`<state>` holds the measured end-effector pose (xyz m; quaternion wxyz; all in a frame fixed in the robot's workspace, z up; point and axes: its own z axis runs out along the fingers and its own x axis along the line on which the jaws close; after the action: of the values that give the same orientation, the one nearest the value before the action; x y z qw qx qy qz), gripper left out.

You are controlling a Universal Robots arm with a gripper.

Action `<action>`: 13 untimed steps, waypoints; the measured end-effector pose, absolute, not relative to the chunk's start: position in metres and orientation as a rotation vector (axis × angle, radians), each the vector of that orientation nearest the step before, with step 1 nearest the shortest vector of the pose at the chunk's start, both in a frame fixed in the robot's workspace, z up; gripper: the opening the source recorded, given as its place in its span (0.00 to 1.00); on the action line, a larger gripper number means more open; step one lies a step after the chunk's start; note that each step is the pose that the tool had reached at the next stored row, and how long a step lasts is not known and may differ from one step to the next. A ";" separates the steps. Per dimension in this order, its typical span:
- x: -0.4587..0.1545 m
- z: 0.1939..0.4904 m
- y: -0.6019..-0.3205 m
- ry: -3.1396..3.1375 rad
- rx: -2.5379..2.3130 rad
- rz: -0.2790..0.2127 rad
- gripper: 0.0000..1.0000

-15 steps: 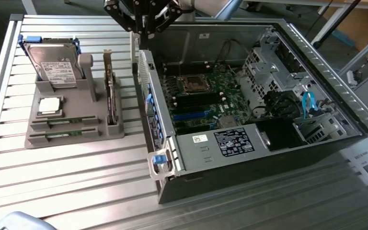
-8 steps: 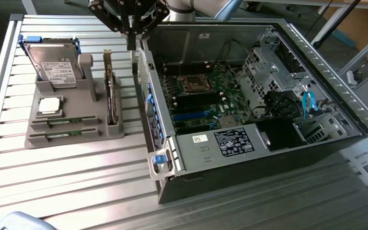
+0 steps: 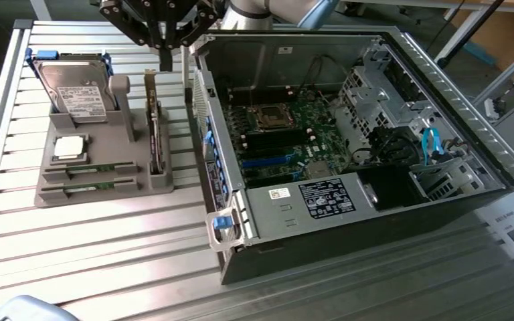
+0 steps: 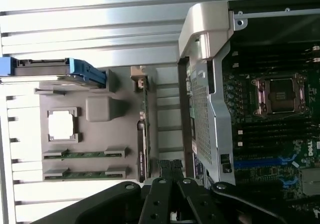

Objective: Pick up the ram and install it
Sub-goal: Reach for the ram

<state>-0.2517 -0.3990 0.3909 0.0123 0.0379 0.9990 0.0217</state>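
Two ram sticks lie flat in slots at the front of the grey holder (image 3: 61, 144), the nearer ram (image 3: 88, 188) just in front of the other ram (image 3: 89, 170). In the wrist view the same two green sticks, one ram (image 4: 82, 154) and the second ram (image 4: 82, 174), lie side by side past the silver processor (image 4: 62, 125). My gripper (image 3: 165, 65) hangs high above the far end of the upright expansion card (image 3: 154, 130), between the holder and the case. Its fingers (image 4: 165, 170) are shut together with nothing between them.
A hard drive (image 3: 77, 90) stands at the holder's back, with the processor (image 3: 67, 148) in front of it. The open computer case (image 3: 364, 221) lies on the exterior view's right, its motherboard (image 3: 315, 134) and processor socket (image 4: 277, 93) exposed. The slatted metal table (image 3: 105, 261) runs around both.
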 end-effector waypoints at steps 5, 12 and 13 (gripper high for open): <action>-0.265 0.390 -0.399 3.115 0.118 0.068 0.10; -0.285 0.390 -0.399 3.116 0.118 0.068 0.10; -0.288 0.390 -0.399 3.116 0.118 0.067 0.10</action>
<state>-0.2879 -0.3989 0.3899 0.0114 0.0379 0.9990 0.0216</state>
